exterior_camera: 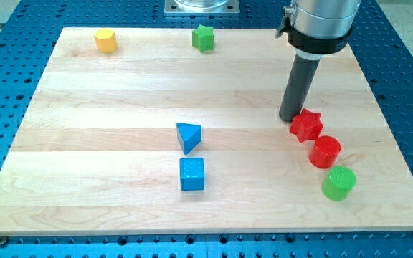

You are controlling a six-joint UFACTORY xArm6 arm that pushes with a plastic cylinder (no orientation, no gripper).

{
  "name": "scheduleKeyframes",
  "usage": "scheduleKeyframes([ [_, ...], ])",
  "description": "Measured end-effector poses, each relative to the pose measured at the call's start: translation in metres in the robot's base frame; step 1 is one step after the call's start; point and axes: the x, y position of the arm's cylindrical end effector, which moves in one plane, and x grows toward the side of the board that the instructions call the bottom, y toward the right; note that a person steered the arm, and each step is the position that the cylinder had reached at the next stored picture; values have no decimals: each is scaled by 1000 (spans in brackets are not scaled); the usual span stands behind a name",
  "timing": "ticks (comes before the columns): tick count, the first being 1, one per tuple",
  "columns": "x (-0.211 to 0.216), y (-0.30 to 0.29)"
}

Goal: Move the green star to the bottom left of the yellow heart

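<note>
On the pale wooden board (120,107), which sits on a blue perforated table (400,64), seven blocks are spread out. My tip (290,118) rests on the board in the view's right half, just beside the red star (306,125) at about its 10 o'clock; whether the two touch cannot be told. The end effector is a plain dark rod (298,86) with nothing to open or close, and it holds nothing. From the red star a short row runs toward 5 o'clock: a red cylinder (325,151) just beside the star, then a green cylinder (338,183) near the board's bottom right. The green star (203,37) lies close to the board's top edge, a little left of centre, well apart from my tip, at about 10 o'clock from it. The yellow block (105,41), whose exact shape is hard to make out at this size, sits near the top left corner, at 9 o'clock from the green star and well apart from it. Near the board's centre a blue triangle (188,136) lies with a blue cube (191,174) just beside it at 6 o'clock; they do not appear to touch.
</note>
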Motion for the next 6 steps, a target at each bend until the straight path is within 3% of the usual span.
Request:
scheduleKeyframes([
  [1,0,30],
  [2,-26,23],
  [4,-114,-224],
  [5,-198,-228],
  [6,-220,-172],
])
